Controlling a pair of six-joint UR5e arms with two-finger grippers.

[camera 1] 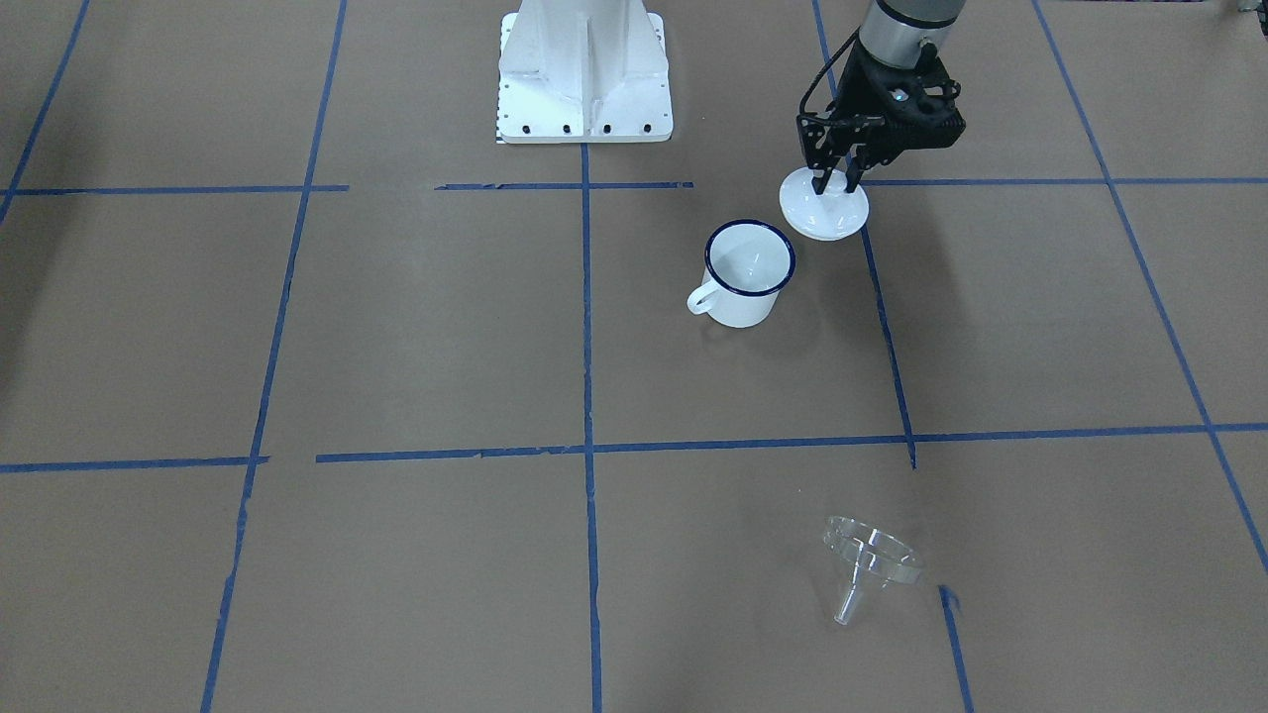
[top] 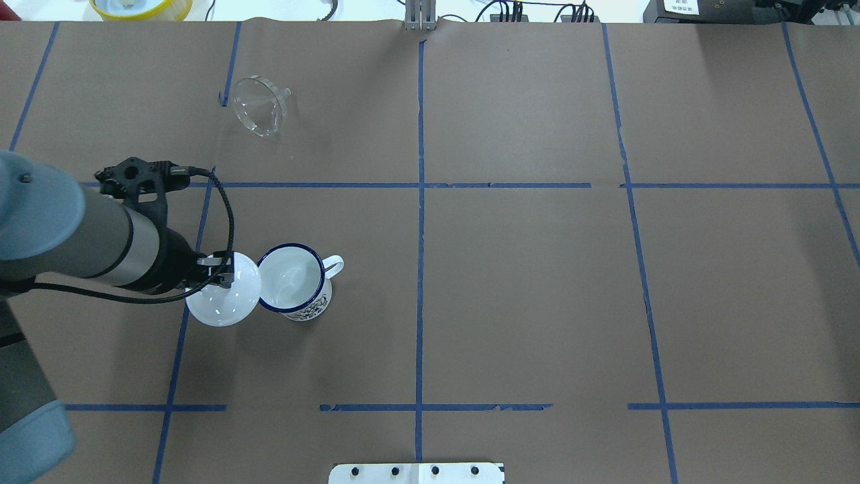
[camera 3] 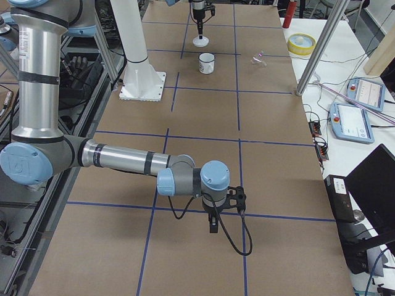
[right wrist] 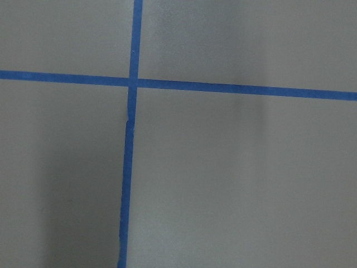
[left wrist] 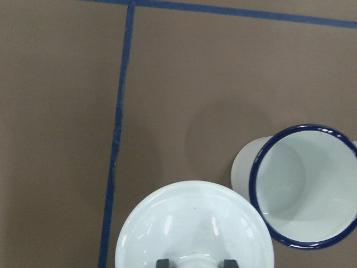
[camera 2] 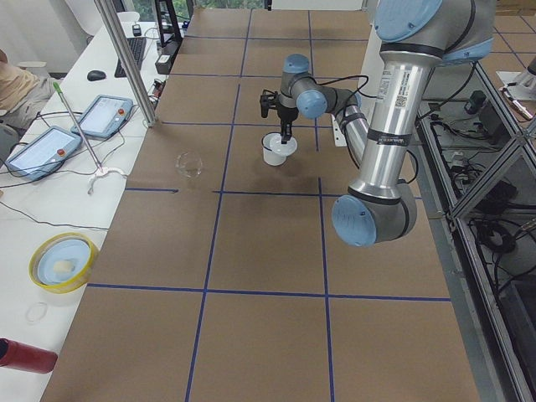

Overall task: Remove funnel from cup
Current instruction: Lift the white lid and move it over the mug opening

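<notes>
The clear funnel (camera 1: 872,560) lies on its side on the brown table, far from the cup; it also shows in the overhead view (top: 259,107). The white cup (camera 1: 750,267) with a blue rim stands upright and empty (top: 295,279) (left wrist: 307,184). My left gripper (camera 1: 837,183) (top: 218,275) (left wrist: 195,262) is shut on the knob of a white round lid (camera 1: 824,208) (top: 224,290) (left wrist: 195,229), held just beside the cup. My right gripper (camera 3: 213,228) hangs over bare table far from both; I cannot tell if it is open or shut.
The white robot base plate (camera 1: 584,79) stands at the table's near edge. A yellow-rimmed bowl (top: 141,7) (camera 2: 63,261), a red bottle (camera 2: 25,356), control tablets (camera 2: 105,115) and a metal post (camera 2: 126,63) sit along the far side. Blue tape lines cross the table.
</notes>
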